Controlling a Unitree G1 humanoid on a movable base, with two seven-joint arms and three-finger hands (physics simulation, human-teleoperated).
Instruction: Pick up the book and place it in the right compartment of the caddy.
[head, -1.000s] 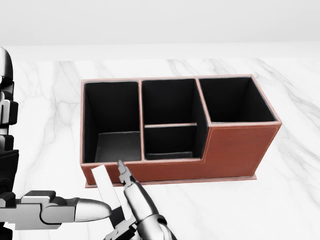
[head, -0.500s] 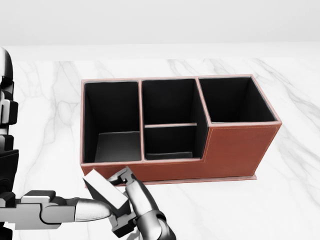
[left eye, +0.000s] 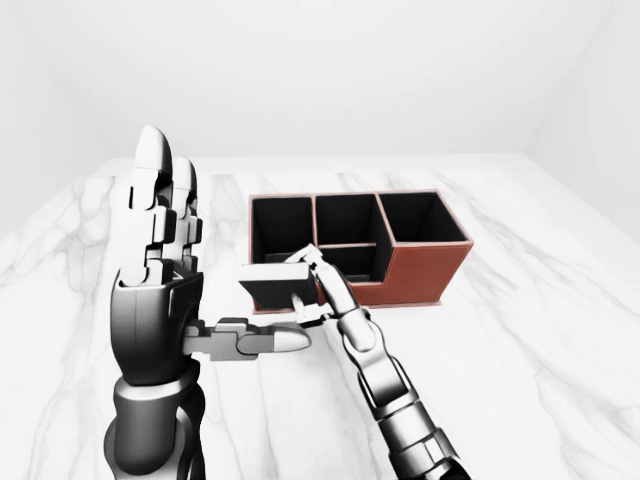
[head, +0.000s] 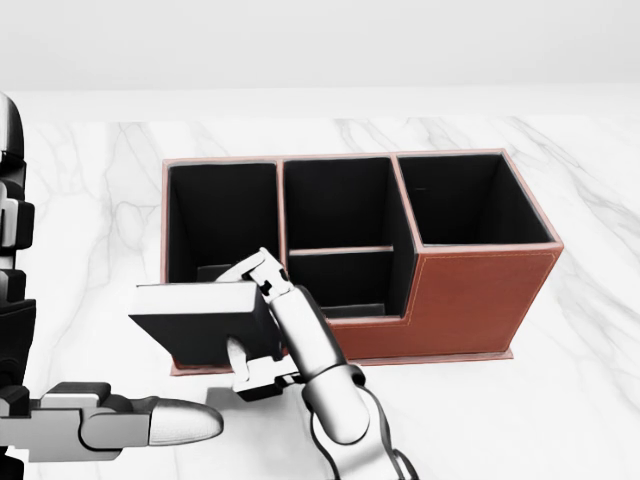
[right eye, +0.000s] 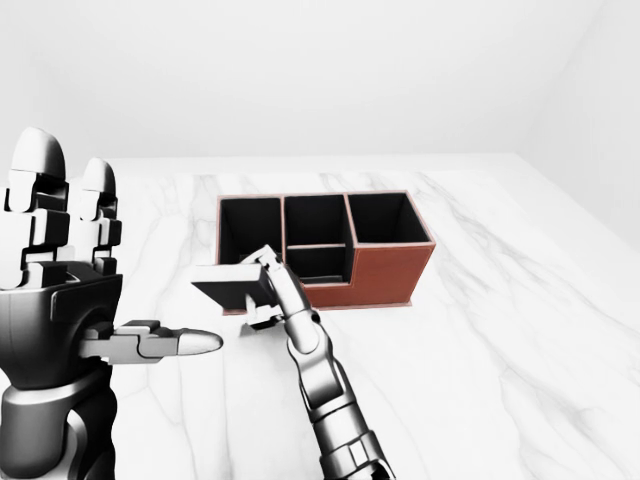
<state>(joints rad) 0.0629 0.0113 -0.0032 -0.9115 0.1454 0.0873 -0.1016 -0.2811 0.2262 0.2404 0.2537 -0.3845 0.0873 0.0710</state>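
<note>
The right hand (head: 262, 330) pinches the book (head: 200, 320) upright near the caddy's (head: 470, 300) left end, its right compartment (head: 470, 200) lying far right.

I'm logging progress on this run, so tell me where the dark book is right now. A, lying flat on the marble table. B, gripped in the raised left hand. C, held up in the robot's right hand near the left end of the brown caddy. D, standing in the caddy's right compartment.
C: the right hand has its fingers closed on the dark book, lifted beside the left end of the brown leather caddy.
</note>
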